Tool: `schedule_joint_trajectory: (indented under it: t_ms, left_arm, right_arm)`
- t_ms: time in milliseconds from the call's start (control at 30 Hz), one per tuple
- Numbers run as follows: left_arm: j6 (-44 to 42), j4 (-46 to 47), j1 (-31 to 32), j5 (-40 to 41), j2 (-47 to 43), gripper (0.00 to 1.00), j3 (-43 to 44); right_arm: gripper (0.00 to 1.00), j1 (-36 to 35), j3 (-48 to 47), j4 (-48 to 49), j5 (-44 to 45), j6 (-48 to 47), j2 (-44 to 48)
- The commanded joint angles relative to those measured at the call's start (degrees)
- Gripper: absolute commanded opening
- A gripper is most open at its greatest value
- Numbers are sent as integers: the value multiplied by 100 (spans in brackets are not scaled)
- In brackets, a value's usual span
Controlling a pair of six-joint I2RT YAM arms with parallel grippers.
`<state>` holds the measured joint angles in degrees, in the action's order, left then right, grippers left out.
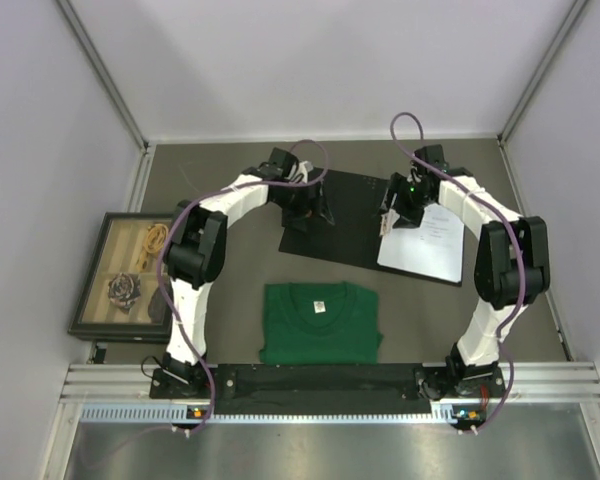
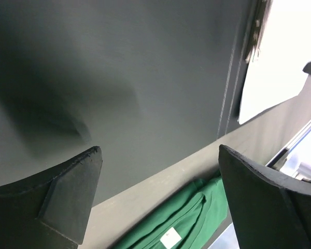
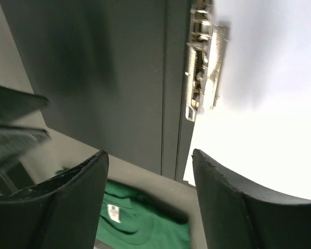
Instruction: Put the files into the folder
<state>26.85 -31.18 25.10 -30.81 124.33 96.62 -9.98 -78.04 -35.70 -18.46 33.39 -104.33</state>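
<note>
**Hovering over the open folder, both hands empty**

The left hand (image 2: 159, 155) has its fingers spread wide with nothing between them. It hangs close above the left inner face of the folder (image 1: 332, 215), a black panel that lies flat and open on the surface (image 1: 420, 320). A soft shadow falls on that panel in the left wrist view.

The right hand (image 3: 150, 155) also has its fingers parted and grips nothing. It hangs over the folder's spine, just beside the metal clip (image 3: 202, 62), which runs along the fold.

The files (image 1: 428, 242) lie as a white stack on the folder's right inner face. Their left edge is against the clip, and part of the clip overlaps that edge; whether it presses them down I cannot tell. From above, printed text shows faintly on the top sheet. The stack covers most of the right panel, but a thin black margin of that panel shows along its front edge.

Near the folder's front edge, toward the arm bases, a green shirt (image 1: 320, 322) lies flat with its label up, apart from the folder. Well to the left, a dark-framed picture box (image 1: 125, 272) rests on the surface, away from both hands. A purple cable (image 1: 410, 125) loops above the right arm, and another runs along the left arm.
</note>
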Motion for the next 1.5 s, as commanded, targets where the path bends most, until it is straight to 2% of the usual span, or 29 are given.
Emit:
schedule_joint_trajectory:
  t_ms: [0,100,267,367,500,533,667,800,900,1467]
  left_arm:
    - [21,6,-541,-258,-602,98,-290]
    - [171,365,-866,-259,-971,98,-940]
    - [329,639,-1271,-145,-1157,98,-1488]
    - [321,482,-1332,-136,-947,96,-1348]
    - [347,472,-1333,-145,-788,93,-1146]
    - [330,472,-1333,-136,-788,93,-1119]
    - [286,358,-1333,-162,-718,92,-1005]
    - [286,402,-1333,-232,-691,92,-1031]
    - [286,428,-1333,-320,-674,91,-1066]
    - [365,639,-1324,-584,-638,90,-1233]
  right_arm:
    - [68,-399,-405,-253,140,-1402,159]
    - [77,-716,-379,-148,764,-1616,291]
    - [78,-716,-650,-129,1545,-1388,-173]
    - [65,-716,-1291,-532,2054,-1124,-587]
    - [34,-716,-1758,-605,2347,-870,-1001]
    - [32,-725,-1785,-596,2355,-825,-1088]
    - [32,-769,-2039,-736,2452,-728,-1326]
    - [39,-857,-2373,-921,2707,-728,-1581]
    - [40,-874,-2566,-1123,2926,-676,-1765]
    - [34,-953,-2743,-1193,3129,-588,-2231]
